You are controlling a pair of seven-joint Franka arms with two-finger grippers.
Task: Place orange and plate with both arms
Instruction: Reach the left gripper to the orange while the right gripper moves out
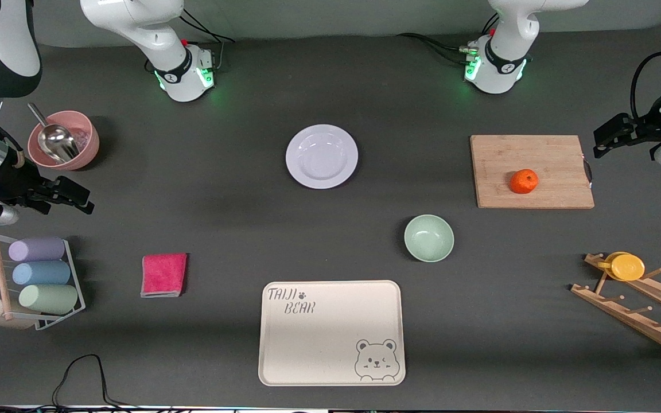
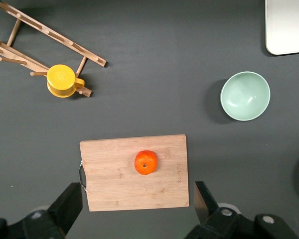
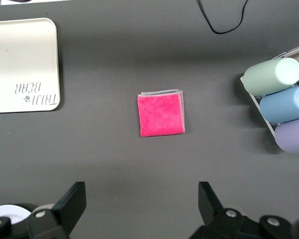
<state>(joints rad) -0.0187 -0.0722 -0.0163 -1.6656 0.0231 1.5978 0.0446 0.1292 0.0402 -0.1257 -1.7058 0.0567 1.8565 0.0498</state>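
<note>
1. Orange [image 1: 523, 181] sits on a wooden cutting board [image 1: 531, 171] toward the left arm's end of the table [image 1: 221, 229]; in the left wrist view the fruit [image 2: 146, 162] lies between the two spread fingers [image 2: 70, 206], lower down and well apart from them.
2. Left gripper [image 1: 609, 137] hangs in the air just off the board's handle end, its fingers wide open and empty.
3. Plate [image 1: 322, 156], pale lavender-white, lies flat on the table midway between the two arm bases, well apart from both sets of fingers and bearing nothing.
4. Right gripper [image 1: 69, 198] hovers at the right arm's end of the table, off to one side of a rack of pastel cups [image 1: 38, 275], fingers [image 3: 72, 201] wide open and empty.
5. Pink folded cloth [image 3: 161, 113] lies on the table between the right fingers in the right wrist view, clear of them.
6. Mint-green bowl [image 1: 428, 237] stands nearer the front camera than the plate, and the cream bear-printed tray [image 1: 331, 332] lies nearer still.
</note>
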